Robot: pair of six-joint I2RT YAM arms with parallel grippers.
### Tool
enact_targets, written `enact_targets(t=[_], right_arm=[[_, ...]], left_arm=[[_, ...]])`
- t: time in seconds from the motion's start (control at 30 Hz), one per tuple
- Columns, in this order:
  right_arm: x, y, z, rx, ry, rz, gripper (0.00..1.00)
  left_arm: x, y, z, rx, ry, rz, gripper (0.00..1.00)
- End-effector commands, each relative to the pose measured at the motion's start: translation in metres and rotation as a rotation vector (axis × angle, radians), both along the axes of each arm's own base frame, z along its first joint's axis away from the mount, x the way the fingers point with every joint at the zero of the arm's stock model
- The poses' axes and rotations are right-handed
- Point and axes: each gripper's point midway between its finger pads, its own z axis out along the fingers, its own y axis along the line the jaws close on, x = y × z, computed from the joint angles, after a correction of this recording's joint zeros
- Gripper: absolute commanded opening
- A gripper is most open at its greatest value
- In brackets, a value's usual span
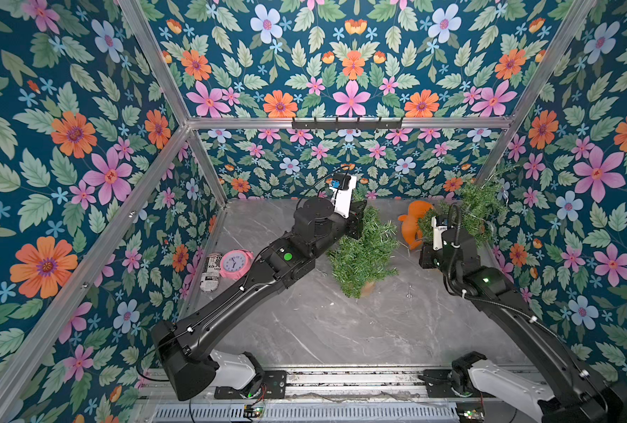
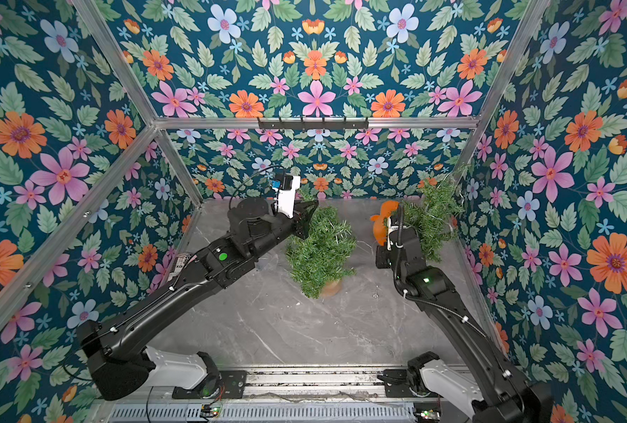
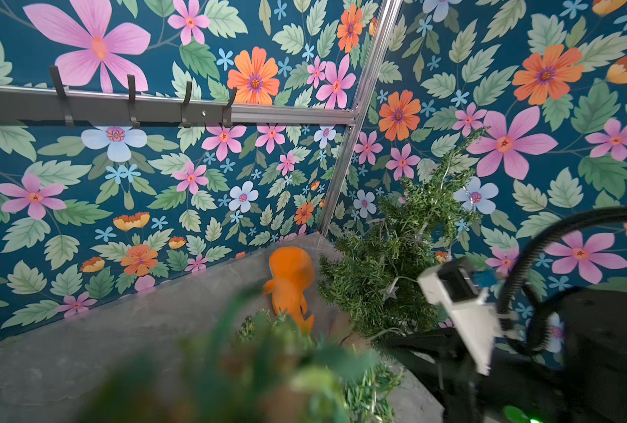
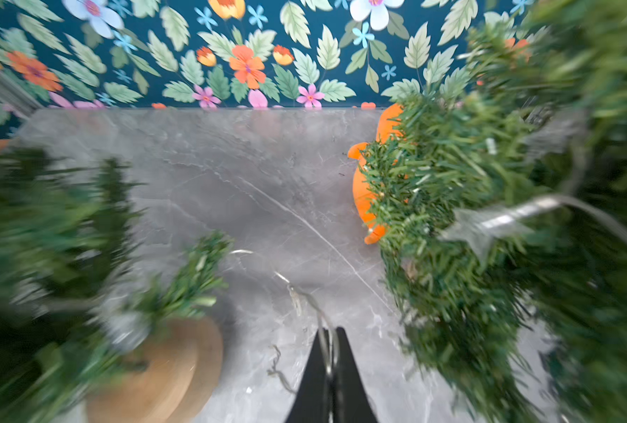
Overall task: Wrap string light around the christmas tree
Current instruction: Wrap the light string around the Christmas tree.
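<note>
The right fingers (image 4: 348, 366) are pressed together on the thin wire of the string light (image 4: 294, 290). From their tips the wire runs out ahead over the grey surface (image 1: 341, 329), and its far end lies just short of a low sprig of the christmas tree (image 1: 363, 252).

From those fingers the tree stands close by on the left arm's side, on its wooden base (image 4: 165, 366). Its long axis runs up from the base to the crown. Whether it is fully upright or leaning a little, the top views do not settle.

The left fingers (image 1: 356, 221) are closed in the crown. By the look of it they pinch the topmost sprig, though the needles hide the contact itself.

On the other side of the right fingers, just beside them, is a second tree (image 1: 478, 208) in the back corner with star lights already in its branches. An orange toy (image 1: 412, 227) lies ahead of the right fingers, against the second tree's left flank.

The next move, I judge, turns on the wire lying crosswise to the trunk. To wrap it, the right arm has to carry it around that upright axis while the left arm steadies the top. The right arm holds the wire and is the nearer one to the lower branches. The second tree's needles are close enough to snag the wire.
</note>
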Motion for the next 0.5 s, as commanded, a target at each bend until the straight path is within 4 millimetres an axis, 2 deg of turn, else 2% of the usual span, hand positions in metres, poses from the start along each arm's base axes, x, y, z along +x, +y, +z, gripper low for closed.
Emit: enact_targets(t=[0.0,0.2,0.47], right_arm=[[-0.028,0.011,-0.004,0.023,0.052,0.111,0.00],[-0.063,0.027,0.011,0.046,0.091,0.237,0.00],[-0.082,0.054,0.053,0.169,0.026,0.372,0.00]], left_arm=[[0.008,0.002,0.032,-0.091,-0.087,0.039,0.00],[0.015,-0.007,0.025,-0.095,-0.080,0.041,0.00],[0.019,-0.009,0.007,-0.090,-0.057,0.050,0.00]])
